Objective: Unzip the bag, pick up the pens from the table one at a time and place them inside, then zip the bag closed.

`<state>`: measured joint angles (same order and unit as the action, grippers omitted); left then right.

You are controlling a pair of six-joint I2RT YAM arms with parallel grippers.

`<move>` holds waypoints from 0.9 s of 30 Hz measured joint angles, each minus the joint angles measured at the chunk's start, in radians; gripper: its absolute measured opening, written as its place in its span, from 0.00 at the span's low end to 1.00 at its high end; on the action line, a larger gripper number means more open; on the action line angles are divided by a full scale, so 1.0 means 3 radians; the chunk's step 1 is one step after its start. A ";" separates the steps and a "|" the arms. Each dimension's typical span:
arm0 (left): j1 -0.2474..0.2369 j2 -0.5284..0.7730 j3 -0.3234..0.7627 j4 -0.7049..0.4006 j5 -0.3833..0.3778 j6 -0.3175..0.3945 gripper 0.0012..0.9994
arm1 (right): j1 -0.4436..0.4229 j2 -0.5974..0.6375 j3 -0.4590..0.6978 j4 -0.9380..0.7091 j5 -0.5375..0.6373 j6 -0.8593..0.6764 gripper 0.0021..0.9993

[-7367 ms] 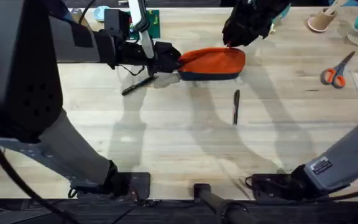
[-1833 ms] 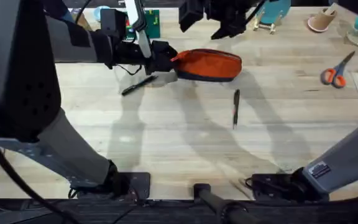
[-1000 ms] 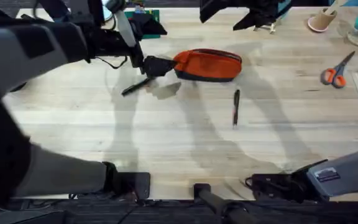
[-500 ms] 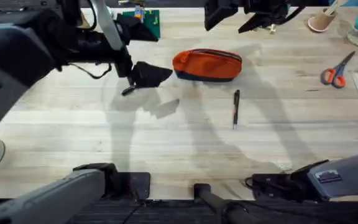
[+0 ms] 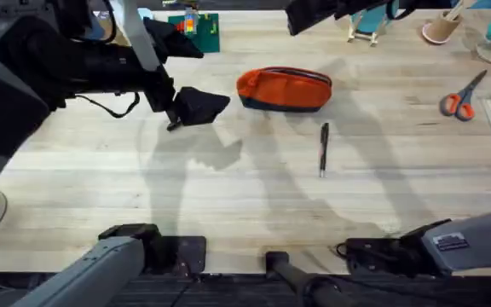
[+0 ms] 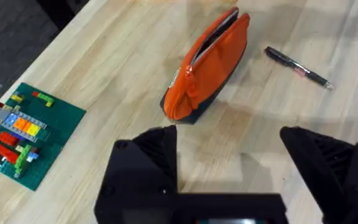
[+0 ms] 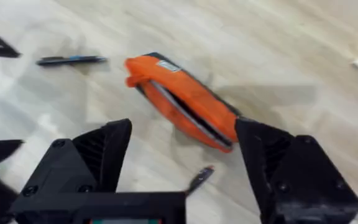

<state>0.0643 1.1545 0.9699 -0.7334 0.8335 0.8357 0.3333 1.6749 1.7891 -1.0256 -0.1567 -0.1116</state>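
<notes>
The left gripper [image 5: 196, 106] hovers empty with its jaws wide apart and hides most of one black pen [image 5: 174, 125]. The right gripper [image 7: 182, 165], also spread wide and empty, is cut off at the overhead view's far edge. The orange pencil pouch [image 5: 284, 89] lies on the wooden table [image 5: 245, 196] with its zipper partly open; the inside is too dark to make out, and the second pen [image 5: 323, 147] lies just beside it.

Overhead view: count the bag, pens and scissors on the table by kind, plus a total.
bag: 1
pens: 2, the other one in front of the bag
scissors: 1
Total: 4
</notes>
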 joint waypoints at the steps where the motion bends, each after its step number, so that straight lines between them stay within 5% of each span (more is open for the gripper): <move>1: 0.0000 0.0000 0.0000 -0.0001 -0.0002 -0.0004 0.99 | 0.0000 0.0000 0.0005 0.0001 0.0065 -0.0031 0.92; 6: 0.0000 0.0000 0.0000 -0.0001 -0.0006 -0.0010 0.99 | 0.0000 -0.0001 0.0006 -0.0001 0.0250 -0.0245 0.19; 8: 0.0000 0.0000 0.0000 -0.0001 -0.0014 -0.0013 0.99 | 0.0000 0.0000 0.0007 -0.0003 0.0288 -0.0273 0.04; 17: 0.0000 0.0000 0.0000 -0.0001 -0.0040 -0.0019 0.99 | 0.0000 0.0000 0.0008 -0.0114 0.0302 -0.0587 0.03; 27: 0.0000 0.0000 0.0000 -0.0001 -0.0040 -0.0019 0.99 | 0.0000 0.0007 0.0011 -0.0255 0.0059 -0.2492 0.03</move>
<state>0.0643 1.1545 0.9699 -0.7338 0.8215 0.8299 0.3332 1.6770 1.7924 -1.1022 -0.1390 -0.8592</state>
